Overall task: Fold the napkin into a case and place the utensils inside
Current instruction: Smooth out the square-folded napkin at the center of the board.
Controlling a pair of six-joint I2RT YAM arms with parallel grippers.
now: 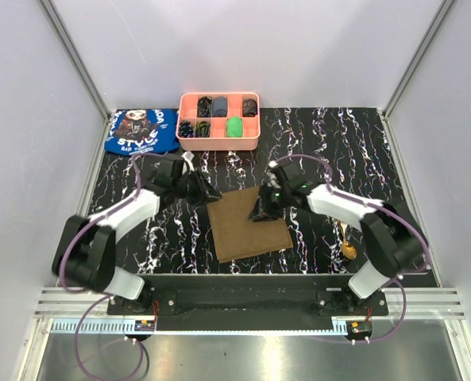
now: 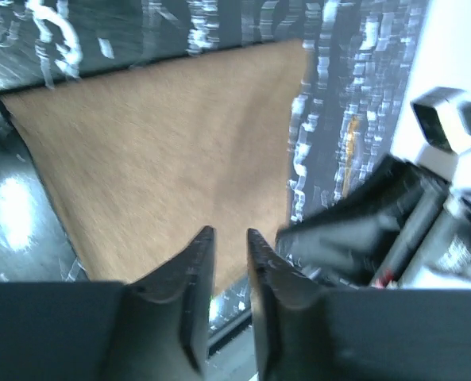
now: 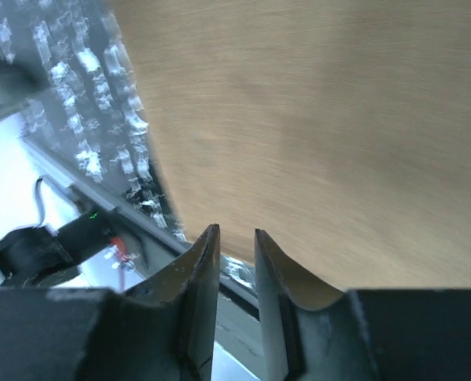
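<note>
Edges: You see the plain olive-brown cloth napkin (image 1: 249, 226) lying flat on the black white-streaked table (image 1: 330, 135), closer to its near edge than to its far edge.
Room: Bare table surface flanks the napkin left and right. The pink plastic compartment tray (image 1: 218, 145) at the far edge and the blue printed cloth (image 1: 142, 131) in the far left corner lie well apart from it.
Heading: The napkin is nearly square, so you get no clear long axis. It sits slightly turned, its far right corner farthest away.
Left jaws: The left gripper (image 1: 213, 195) is at the napkin's far left corner. Its fingers (image 2: 195, 266) are narrowly parted with nothing between them, and the cloth spreads ahead of the tips.
Right jaws: The right gripper (image 1: 258, 213) hangs over the napkin's far right part, narrowly parted and holding nothing.
Utensils: The small shiny gold-brown spoon (image 1: 349, 248) lies beside the right arm, well right of the napkin. Its long axis runs near to far, bowl nearest you. You cannot make out the fork-like piece separately.
</note>
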